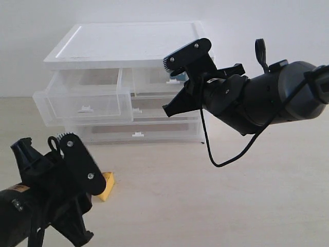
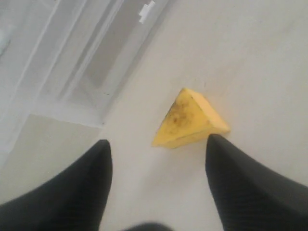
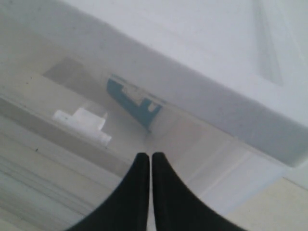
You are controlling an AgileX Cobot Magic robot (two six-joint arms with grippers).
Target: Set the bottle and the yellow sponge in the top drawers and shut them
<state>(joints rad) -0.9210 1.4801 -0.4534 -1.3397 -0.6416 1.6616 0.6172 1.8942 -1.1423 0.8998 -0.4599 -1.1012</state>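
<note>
Left tool (image 2: 158,140): fingers spread wide, gripping nothing. I see it low over the counter (image 1: 231,206) at the near left of the exterior view, aimed down at the yellow sponge (image 2: 188,120).

Yellow sponge: triangular wedge with a brown-flecked top face. It lies on the counter in front of the cabinet (image 1: 128,43), apart from it and just ahead of the left tool's tips. One fingertip (image 2: 216,144) sits right beside a corner of the wedge; I cannot tell whether they touch.

Right tool (image 3: 146,155): fingers pressed together, holding nothing. I have it raised at the cabinet's front, tips pointed at the right top drawer (image 1: 151,77) and close to it; contact is not clear to me.

Bottle (image 3: 132,102): inside the right top drawer. Only its teal label shows through the cloudy plastic, behind the white tab handle (image 3: 82,122).

Right top drawer: front roughly in line with the cabinet face; whether it is fully home I cannot tell.

Left top drawer (image 1: 82,105): stands well out from the cabinet, over the counter.

Two wide drawers (image 1: 154,133): stacked below the top pair, both pushed in, each with a small white tab at its middle
</note>
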